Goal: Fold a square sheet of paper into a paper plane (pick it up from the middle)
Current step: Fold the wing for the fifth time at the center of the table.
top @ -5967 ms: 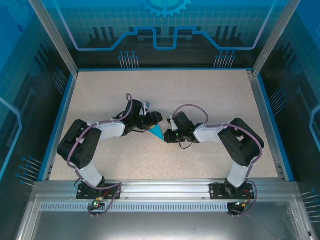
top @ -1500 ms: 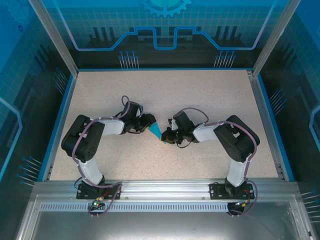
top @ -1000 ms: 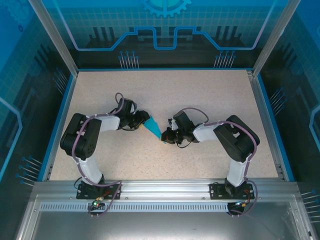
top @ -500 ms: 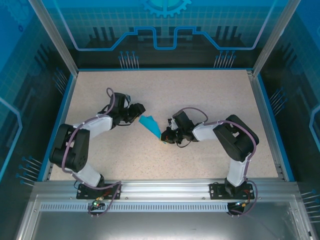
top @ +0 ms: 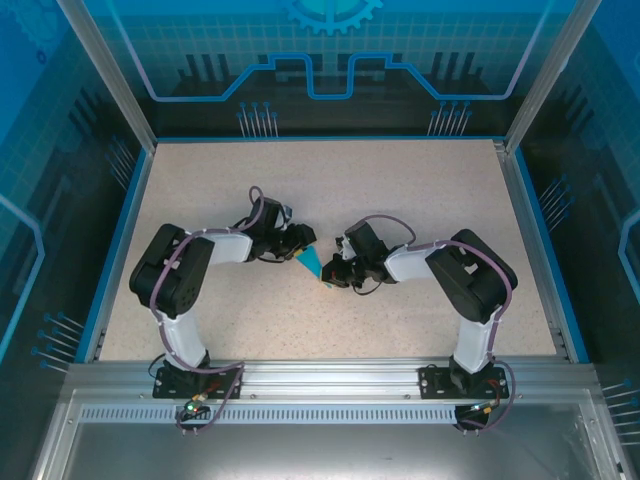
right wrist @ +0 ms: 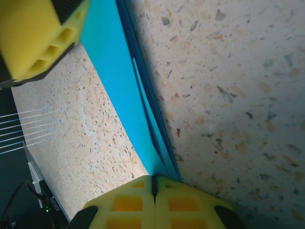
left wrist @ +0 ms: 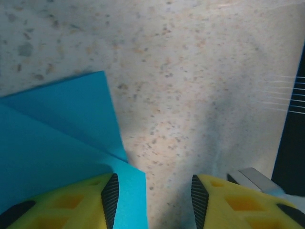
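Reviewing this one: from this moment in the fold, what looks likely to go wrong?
1. The right fingers pinch the folded paper only at its narrow end; a sideways push might pull it free or tear it.
2. The left fingers stand open, one over the paper's edge, one over bare table; closing may crumple it.

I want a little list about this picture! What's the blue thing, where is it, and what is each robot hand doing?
Thing: folded blue paper, teal, with creases showing
Where: on the speckled table, between the two hands
Left hand: open, one finger above the paper's edge, bare table in the gap
Right hand: shut, pinching one end of the paper
Plane: looks only partly folded, not a finished dart yet
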